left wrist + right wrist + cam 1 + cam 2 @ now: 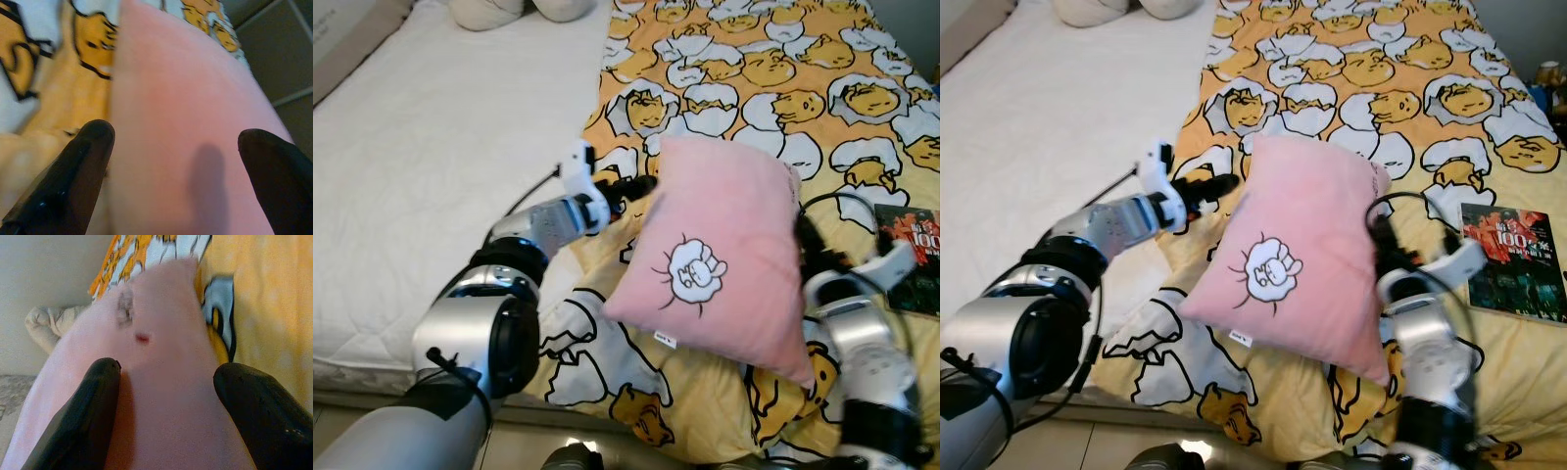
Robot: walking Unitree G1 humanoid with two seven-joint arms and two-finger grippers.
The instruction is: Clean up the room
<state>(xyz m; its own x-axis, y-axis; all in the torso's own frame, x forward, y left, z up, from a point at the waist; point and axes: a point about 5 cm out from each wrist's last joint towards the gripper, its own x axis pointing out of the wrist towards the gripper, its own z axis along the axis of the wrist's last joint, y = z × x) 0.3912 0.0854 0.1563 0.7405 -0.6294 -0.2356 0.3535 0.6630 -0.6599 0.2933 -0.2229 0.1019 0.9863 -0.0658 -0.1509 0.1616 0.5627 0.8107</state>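
Note:
A pink pillow (724, 255) with a white cartoon print is tilted up over the yellow egg-print blanket (754, 78) on the bed. My left gripper (641, 186) reaches in from the left and is just short of the pillow's left edge. Its fingers are open, one finger (88, 156) beside the edge and the other in front of the pink face. At the pillow's right edge my right gripper (1378, 233) is shut on the pillow, the pink cloth bulging between its two fingers (93, 396).
A dark book (1513, 259) lies on the blanket to the right of my right arm. The bare white mattress (440, 176) stretches to the left. Pale cushions (509, 10) sit at the head of the bed.

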